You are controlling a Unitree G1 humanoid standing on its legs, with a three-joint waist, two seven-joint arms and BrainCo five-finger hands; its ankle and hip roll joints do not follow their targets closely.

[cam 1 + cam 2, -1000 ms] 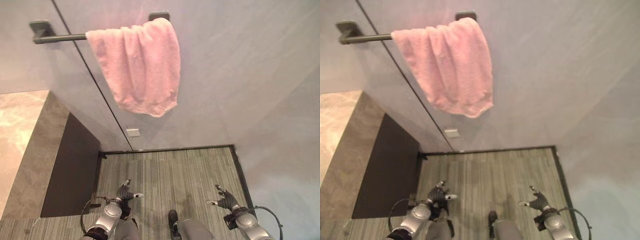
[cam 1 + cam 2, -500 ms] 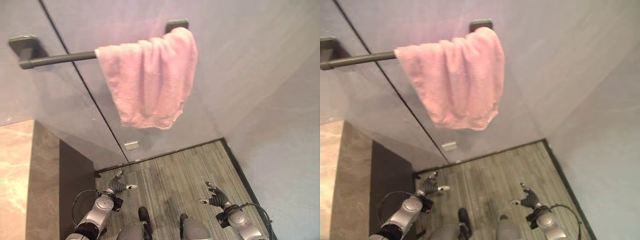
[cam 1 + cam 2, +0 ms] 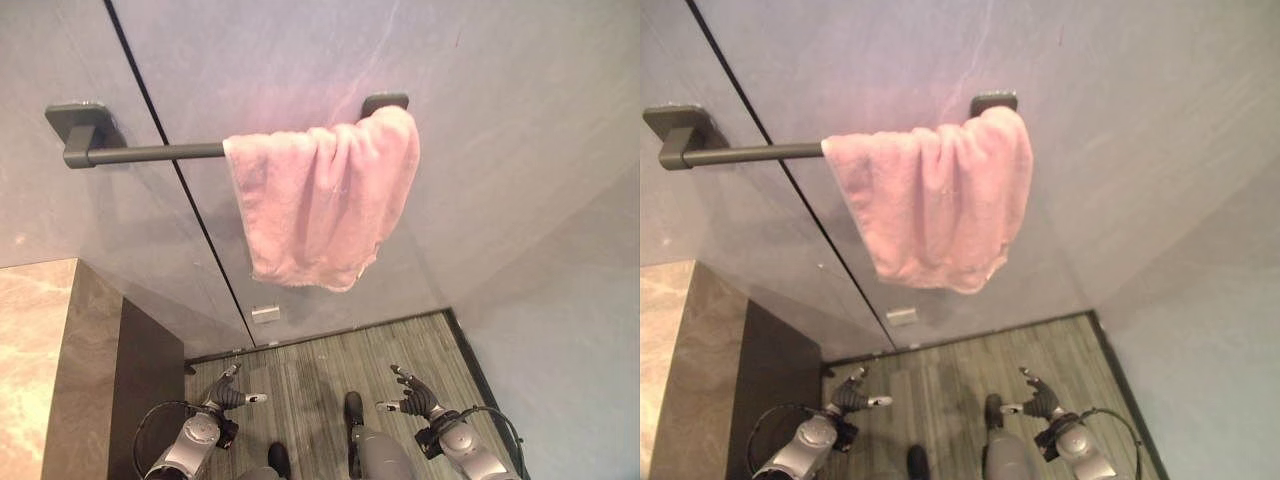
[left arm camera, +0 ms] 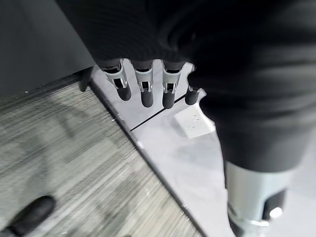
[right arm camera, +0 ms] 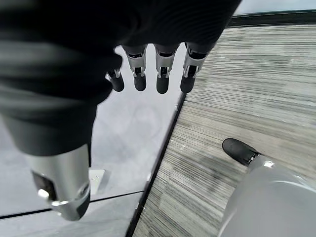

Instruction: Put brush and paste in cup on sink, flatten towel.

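Both silver-grey arms are hanging low at the bottom of the head camera's view, over a grey striped floor, well below the wall rail. The left hand is sitting at the lower left, with its dark-tipped fingers reaching up toward the wall and its thumb sticking out sideways. The right hand is mirroring it at the lower right, fingers spread loosely and thumb pointing inward. In each wrist view the fingers are hanging straight and relaxed in a row beside the dark ribbed cover, so both hands are open, holding nothing and touching nothing.

A pink, fluffy terry towel is draped over a dark grey metal towel bar fixed to a pale blue-grey wall. The towel is bunched toward the bar's right end, against the right-hand mount, leaving the left stretch of the bar bare. It is hanging in uneven folds, its lower edge slanting and rumpled rather than lying flat.

A brown marbled stone counter with a dark side panel is showing at the left edge. A small pale wall plate is sitting low on the wall just above the floor.
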